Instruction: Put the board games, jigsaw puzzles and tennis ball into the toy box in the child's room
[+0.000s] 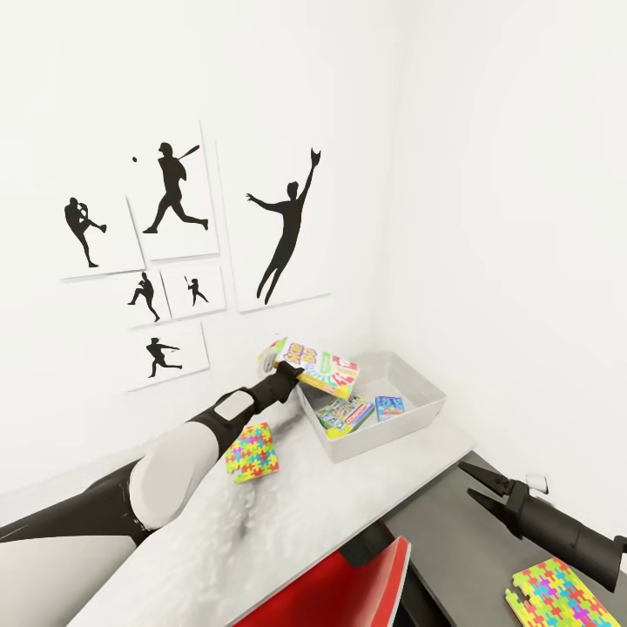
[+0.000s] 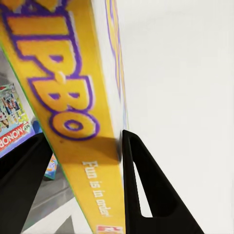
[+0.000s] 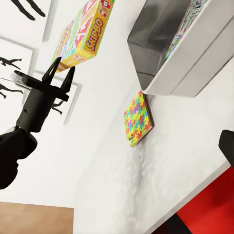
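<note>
My left gripper (image 1: 286, 373) is shut on the edge of the SKIP-BO board game (image 1: 324, 367), holding it tilted over the near-left rim of the toy box (image 1: 424, 389). In the left wrist view the yellow box (image 2: 73, 97) sits between the black fingers (image 2: 146, 195). Two smaller board games, a green-and-yellow one (image 1: 345, 414) and a blue one (image 1: 389, 407), lie inside the toy box. One jigsaw puzzle (image 1: 252, 450) lies on the table (image 1: 287, 514) beside the left arm. A second jigsaw puzzle (image 1: 557, 597) lies lower right. My right gripper (image 1: 477, 486) is open and empty. The tennis ball is out of view.
A red chair (image 1: 374, 583) stands under the table's front edge. The dark grey lower cabinet (image 1: 444, 522) runs to the right, under the right arm. White walls meet in a corner just behind the toy box, with black sport prints (image 1: 174, 252) on the left wall.
</note>
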Controlling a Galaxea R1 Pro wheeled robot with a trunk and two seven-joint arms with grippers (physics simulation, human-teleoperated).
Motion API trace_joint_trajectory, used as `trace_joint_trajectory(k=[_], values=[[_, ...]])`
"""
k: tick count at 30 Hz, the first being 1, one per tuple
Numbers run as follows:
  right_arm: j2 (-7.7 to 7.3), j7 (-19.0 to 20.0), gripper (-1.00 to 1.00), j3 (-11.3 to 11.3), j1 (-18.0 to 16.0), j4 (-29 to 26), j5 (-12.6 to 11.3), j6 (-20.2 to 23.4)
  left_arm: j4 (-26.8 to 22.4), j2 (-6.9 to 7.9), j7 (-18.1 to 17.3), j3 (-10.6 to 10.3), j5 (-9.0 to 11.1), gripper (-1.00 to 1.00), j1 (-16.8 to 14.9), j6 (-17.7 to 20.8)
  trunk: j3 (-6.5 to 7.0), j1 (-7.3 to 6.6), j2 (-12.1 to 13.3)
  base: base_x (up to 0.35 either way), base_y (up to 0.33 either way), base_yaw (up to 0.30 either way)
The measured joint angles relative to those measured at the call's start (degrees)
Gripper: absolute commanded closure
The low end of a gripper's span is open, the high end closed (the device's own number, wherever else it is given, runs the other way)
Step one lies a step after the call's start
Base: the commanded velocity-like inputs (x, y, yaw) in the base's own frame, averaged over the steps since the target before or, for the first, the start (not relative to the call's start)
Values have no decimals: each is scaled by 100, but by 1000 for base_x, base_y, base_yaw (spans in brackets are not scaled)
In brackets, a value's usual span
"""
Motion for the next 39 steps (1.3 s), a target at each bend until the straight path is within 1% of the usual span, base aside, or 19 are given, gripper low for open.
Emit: trace_joint_trajectory(k=[8,12,15,23,26,28,30,34,39], values=[[2,0,-100,8,0,0,0,0,11,0,7,7,12,100,0,-62,0,0,0,0,0,0],[7,0,-100,9,-1,0,0,0,28,0,16,18,21,100,0,-361,0,0,0,0,0,0],[17,0,-100,9,0,0,0,0,196,0,-16,-8,29,100,1,-614,0,0,0,0,0,0],[38,-4,-100,32,0,0,0,-19,296,0,16,2,37,100,0,-591,0,0,0,0,0,0],[41,-7,-100,41,0,-2,0,-28,301,0,42,-10,35,100,0,-435,0,0,0,0,0,0],[38,-3,-100,25,0,-2,-4,-10,286,0,44,-41,35,100,0,-35,0,0,0,0,0,0],[36,-2,-100,12,0,-3,-6,2,264,0,30,-20,49,100,0,233,-3,0,0,0,0,0],[40,-6,-100,21,0,-5,-8,4,250,0,-5,-6,53,100,0,436,-26,0,0,0,0,0],[37,-6,-100,13,0,-3,-8,7,236,0,-22,-6,58,100,0,534,-68,0,0,0,0,0]])
